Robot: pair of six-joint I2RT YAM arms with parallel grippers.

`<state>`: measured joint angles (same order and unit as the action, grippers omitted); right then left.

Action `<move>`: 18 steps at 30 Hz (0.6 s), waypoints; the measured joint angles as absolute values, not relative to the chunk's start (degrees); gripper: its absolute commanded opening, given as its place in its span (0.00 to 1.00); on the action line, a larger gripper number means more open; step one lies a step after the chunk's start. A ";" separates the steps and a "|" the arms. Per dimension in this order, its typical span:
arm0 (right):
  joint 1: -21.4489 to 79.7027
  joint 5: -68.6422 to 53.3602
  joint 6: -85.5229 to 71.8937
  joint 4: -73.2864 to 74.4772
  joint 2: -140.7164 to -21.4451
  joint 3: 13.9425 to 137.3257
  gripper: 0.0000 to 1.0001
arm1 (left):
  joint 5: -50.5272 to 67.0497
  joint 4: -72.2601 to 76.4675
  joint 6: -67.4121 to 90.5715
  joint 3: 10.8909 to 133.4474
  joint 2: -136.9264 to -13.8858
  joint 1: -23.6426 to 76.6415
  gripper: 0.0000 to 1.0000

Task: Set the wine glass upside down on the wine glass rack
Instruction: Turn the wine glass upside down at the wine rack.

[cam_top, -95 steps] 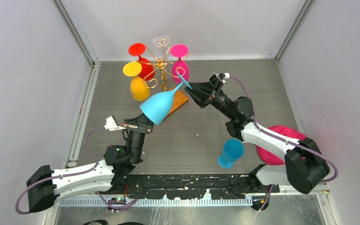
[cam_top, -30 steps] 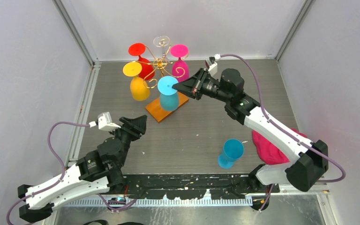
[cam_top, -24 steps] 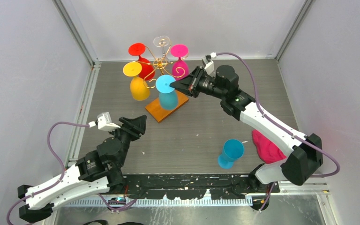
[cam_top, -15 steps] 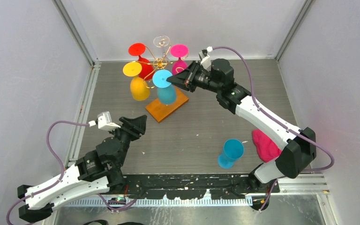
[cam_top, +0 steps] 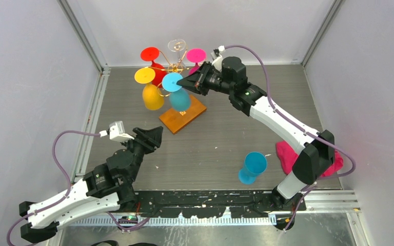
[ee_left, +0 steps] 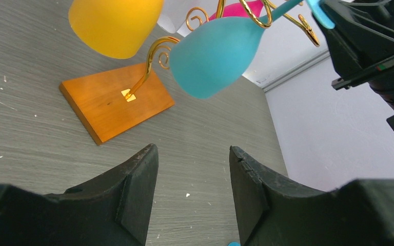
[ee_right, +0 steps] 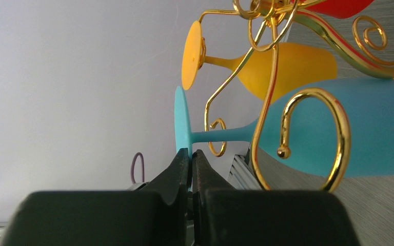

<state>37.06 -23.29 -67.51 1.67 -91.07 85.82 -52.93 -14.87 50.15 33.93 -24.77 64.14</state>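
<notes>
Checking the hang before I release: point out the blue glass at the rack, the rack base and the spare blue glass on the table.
blue glass (cam_top: 180, 101), top view, on its bowl.
rack base (cam_top: 170, 123), top view, on bare wood.
spare blue glass (cam_top: 254, 164), top view, on its bowl.

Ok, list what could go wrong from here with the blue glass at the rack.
1. The right jaws pinch only the foot rim of the blue wine glass. That thin hold may slip before the stem is seated on the wine glass rack.
2. Its bowl hangs close to the yellow glass, so a swing might knock it.
3. A sideways push against the thin wire could shift or tip the rack.
</notes>
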 measured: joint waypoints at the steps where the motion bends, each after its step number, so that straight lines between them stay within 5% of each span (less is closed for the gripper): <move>1: 37.15 -23.18 -67.42 2.04 -91.55 86.21 0.01 | -52.90 -14.85 50.04 33.93 -24.80 64.14 0.54; 18: 39.79 -22.31 -65.78 5.69 -97.82 94.13 0.01 | -52.40 -14.46 48.51 33.93 -24.95 64.14 0.53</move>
